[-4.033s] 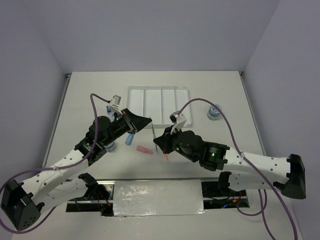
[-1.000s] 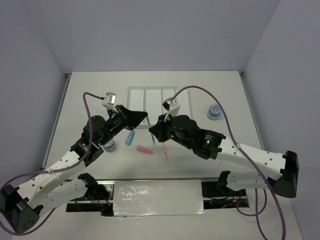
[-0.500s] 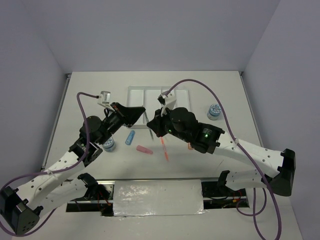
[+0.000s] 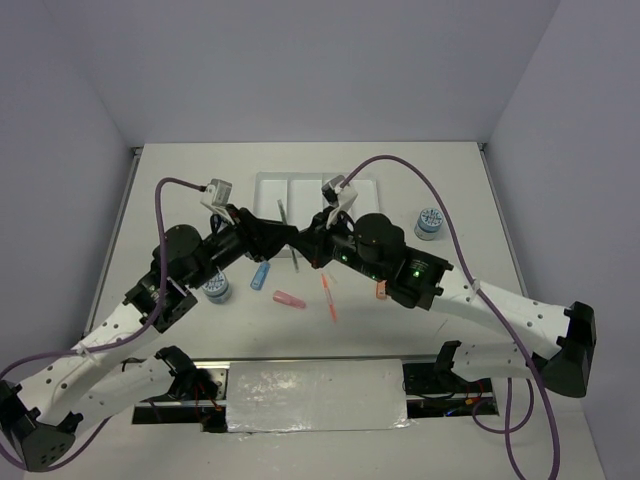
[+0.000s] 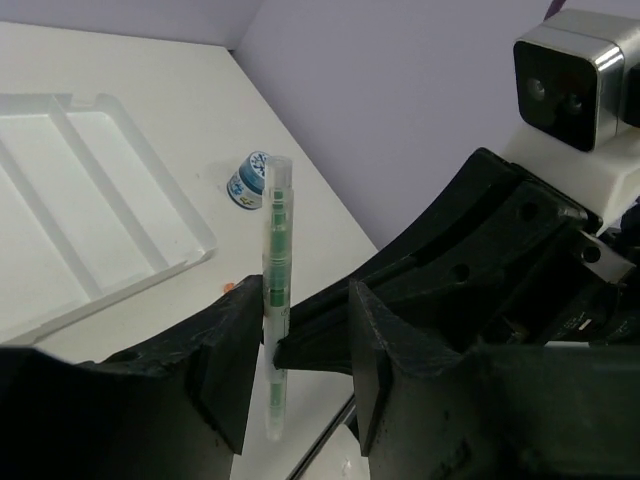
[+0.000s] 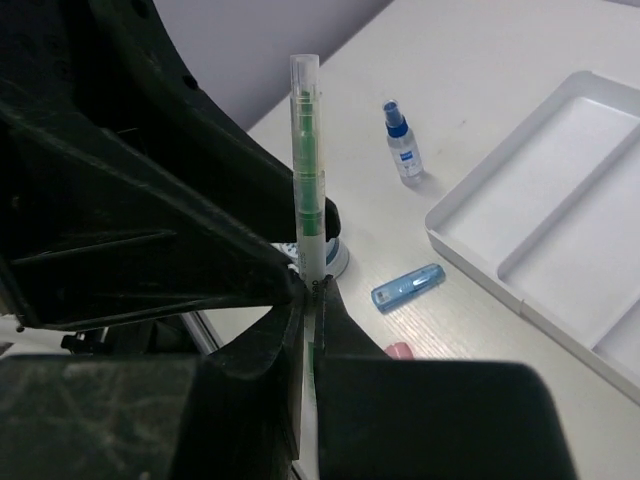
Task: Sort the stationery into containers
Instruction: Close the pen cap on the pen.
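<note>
The green pen (image 4: pixel 288 236) is held upright off the table (image 4: pixel 180 180), between the two grippers where they meet at the near left corner of the white tray (image 4: pixel 268 178); in the top view its upper end is seen over the tray's leftmost compartment. It is clamped low on its barrel by the right gripper (image 6: pixel 312 290), whose fingers are closed tight on it, with most of the clear barrel standing free above them. The left gripper (image 5: pixel 300 325) is placed around the same pen with its jaws apart: the pen (image 5: pixel 275 290) is seen just against one finger (image 5: pixel 225 350), while the other finger (image 5: pixel 390 350) is kept off it, and a fingertip of the right gripper fills the gap. All four compartments of the tray are seen bare. On the table in front of the tray a blue stick (image 4: pixel 261 274), a pink stick (image 4: pixel 290 299) and an orange pen (image 4: pixel 329 297) are laid out, well apart from each other, and an orange stick (image 4: pixel 381 291) is partly hidden beside the right arm. One patterned disc (image 4: pixel 429 222) is found right of the tray and another (image 4: pixel 215 288) by the left arm. A small blue-capped bottle (image 6: pixel 402 143) is stood upright left of the tray.
</note>
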Robot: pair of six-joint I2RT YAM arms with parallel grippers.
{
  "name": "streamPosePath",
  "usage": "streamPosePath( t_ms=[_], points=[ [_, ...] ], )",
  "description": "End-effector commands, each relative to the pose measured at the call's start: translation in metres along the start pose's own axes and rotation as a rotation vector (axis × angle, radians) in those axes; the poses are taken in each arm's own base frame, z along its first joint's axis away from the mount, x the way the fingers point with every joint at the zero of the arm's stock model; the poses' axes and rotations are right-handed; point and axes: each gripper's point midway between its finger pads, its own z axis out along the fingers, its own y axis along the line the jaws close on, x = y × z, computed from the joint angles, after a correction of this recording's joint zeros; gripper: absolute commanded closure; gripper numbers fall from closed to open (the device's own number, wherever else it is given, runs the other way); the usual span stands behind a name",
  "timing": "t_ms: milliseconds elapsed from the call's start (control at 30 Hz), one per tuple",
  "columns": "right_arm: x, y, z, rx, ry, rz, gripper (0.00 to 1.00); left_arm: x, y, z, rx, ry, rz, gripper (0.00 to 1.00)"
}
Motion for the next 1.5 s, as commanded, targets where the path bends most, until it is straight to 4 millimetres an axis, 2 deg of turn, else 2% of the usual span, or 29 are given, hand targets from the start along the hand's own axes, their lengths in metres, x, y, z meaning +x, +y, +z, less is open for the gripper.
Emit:
streamPosePath(
  t_ms=[0,100,133,167,200,400,533,567,600,633,667,700,767,833,900,933,967,1033,1067,1133,1167,1200,1233,1267,1333,1467],
  points=[
    [-0.032,0.015,-0.007,-0.072,-0.124,0.014,1.00,-0.016,-0.027,-0.008,0.086,-0.014,0.066,0.50],
    [-0.034,0.020,-0.010,-0.094,-0.133,0.016,1.00,-0.017,-0.030,-0.008,0.104,-0.015,0.074,0.62],
    [-0.036,0.022,-0.011,-0.104,-0.141,0.016,1.00,-0.016,-0.030,-0.008,0.105,-0.011,0.074,0.71],
    [-0.036,0.022,-0.012,-0.106,-0.143,0.018,1.00,-0.015,-0.029,-0.007,0.102,-0.005,0.075,0.71],
    [-0.035,0.022,-0.012,-0.107,-0.141,0.021,1.00,-0.013,-0.029,-0.006,0.106,0.000,0.075,0.83],
    [-0.038,0.030,-0.017,-0.145,-0.143,0.007,1.00,-0.009,-0.024,-0.005,0.093,0.008,0.074,0.84],
    [-0.034,0.037,-0.020,-0.197,-0.145,-0.020,1.00,-0.011,-0.028,-0.006,0.111,0.002,0.093,0.95],
    [-0.026,0.041,-0.021,-0.234,-0.128,-0.032,1.00,-0.012,-0.030,-0.008,0.122,-0.002,0.098,0.97],
    [-0.025,0.044,-0.023,-0.256,-0.126,-0.040,0.96,-0.013,-0.032,-0.008,0.133,-0.007,0.104,0.98],
    [-0.024,0.047,-0.024,-0.280,-0.122,-0.056,0.87,-0.013,-0.036,-0.010,0.151,-0.006,0.119,1.00],
    [-0.017,0.053,-0.026,-0.323,-0.099,-0.067,0.67,-0.014,-0.039,-0.012,0.169,-0.006,0.129,1.00],
    [-0.015,0.056,-0.027,-0.344,-0.090,-0.071,0.60,-0.016,-0.044,-0.014,0.194,-0.013,0.141,1.00],
    [-0.011,0.063,-0.030,-0.389,-0.071,-0.085,0.49,-0.013,-0.056,-0.021,0.269,-0.003,0.180,1.00],
    [-0.007,0.063,-0.031,-0.395,-0.057,-0.093,0.48,-0.013,-0.068,-0.029,0.341,-0.010,0.204,1.00],
    [-0.007,0.064,-0.034,-0.404,-0.060,-0.094,0.49,-0.012,-0.075,-0.034,0.386,-0.011,0.219,1.00],
    [-0.011,0.065,-0.037,-0.410,-0.073,-0.096,0.53,-0.013,-0.079,-0.037,0.405,-0.019,0.225,1.00],
    [-0.013,0.067,-0.039,-0.417,-0.080,-0.097,0.67,-0.013,-0.081,-0.039,0.418,-0.017,0.228,1.00],
    [-0.017,0.068,-0.042,-0.421,-0.093,-0.097,0.82,-0.013,-0.080,-0.039,0.412,-0.019,0.224,1.00],
    [-0.019,0.068,-0.042,-0.417,-0.098,-0.096,0.97,-0.014,-0.081,-0.040,0.414,-0.020,0.226,0.99],
    [-0.020,0.067,-0.042,-0.411,-0.093,-0.092,1.00,-0.013,-0.080,-0.038,0.409,-0.014,0.223,0.91],
    [-0.020,0.067,-0.042,-0.409,-0.092,-0.091,1.00,-0.012,-0.078,-0.037,0.399,-0.006,0.223,0.82],
    [-0.020,0.067,-0.042,-0.405,-0.092,-0.083,1.00,-0.016,-0.079,-0.037,0.387,-0.016,0.224,0.51],
    [-0.018,0.066,-0.041,-0.400,-0.087,-0.079,1.00,-0.017,-0.077,-0.036,0.376,-0.017,0.224,0.33],
    [-0.017,0.066,-0.040,-0.396,-0.082,-0.074,1.00,-0.019,-0.077,-0.036,0.370,-0.020,0.225,0.23],
    [-0.013,0.062,-0.038,-0.376,-0.074,-0.056,1.00,-0.027,-0.080,-0.037,0.358,-0.036,0.237,0.15],
    [-0.004,0.058,-0.035,-0.365,-0.050,-0.044,1.00,-0.049,-0.079,-0.038,0.292,-0.096,0.249,0.15]
  ],
)
